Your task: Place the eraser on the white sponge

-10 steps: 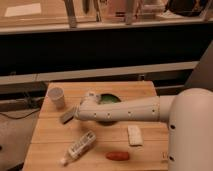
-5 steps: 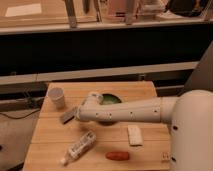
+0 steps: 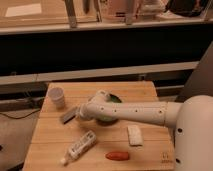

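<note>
The eraser [image 3: 68, 116] is a small flat dark grey block lying on the wooden table [image 3: 50, 137] at the left, just below the white cup [image 3: 56, 96]. My gripper [image 3: 78, 113] is at the end of the white arm reaching in from the right, right next to the eraser's right end. The white sponge [image 3: 134, 135] is an off-white pad lying flat at the table's right, below the arm.
A green bowl [image 3: 114, 100] sits mid-table, mostly behind the arm. A white printed tube [image 3: 80, 146] lies at the front left. A red oblong item [image 3: 118, 156] lies near the front edge. A dark shelf unit stands behind the table.
The gripper has opened but not moved. The eraser, sponge and other items have not moved.
</note>
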